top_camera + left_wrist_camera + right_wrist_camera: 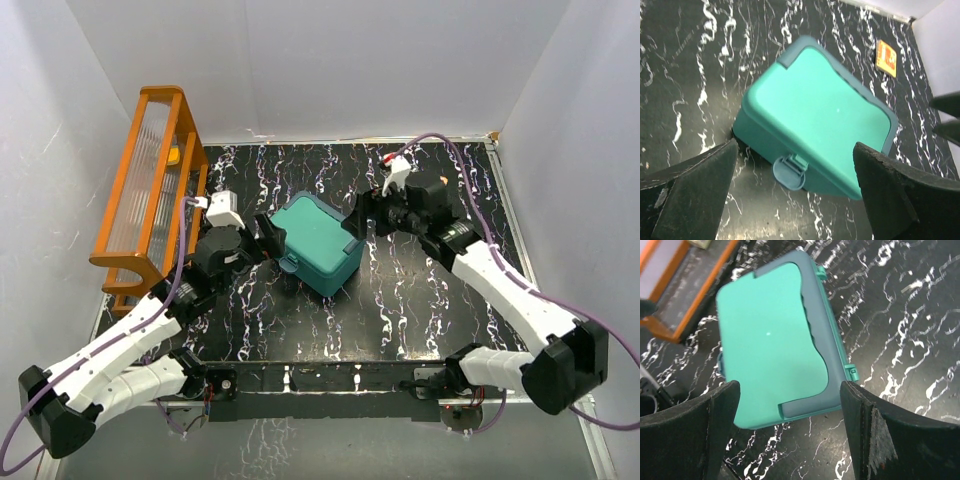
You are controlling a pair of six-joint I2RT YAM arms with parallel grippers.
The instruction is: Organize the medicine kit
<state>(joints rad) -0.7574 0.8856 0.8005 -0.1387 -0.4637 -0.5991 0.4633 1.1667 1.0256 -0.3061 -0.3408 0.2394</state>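
Observation:
The teal-green medicine kit (pixel 318 243) sits on the black marbled table with its lid shut; its tray insert is hidden. It fills the left wrist view (pixel 815 120), round latch (pixel 788 172) facing that camera, and the right wrist view (pixel 772 340), hinge side showing. My left gripper (pixel 268 238) is open and empty just left of the box. My right gripper (pixel 368 215) is open and empty just right of it. Neither touches the box.
An orange wooden rack (pixel 150 190) with clear slats stands at the far left, also in the right wrist view (pixel 685 285). A small orange packet (pixel 886 57) lies on the table by the white wall. White walls enclose the table.

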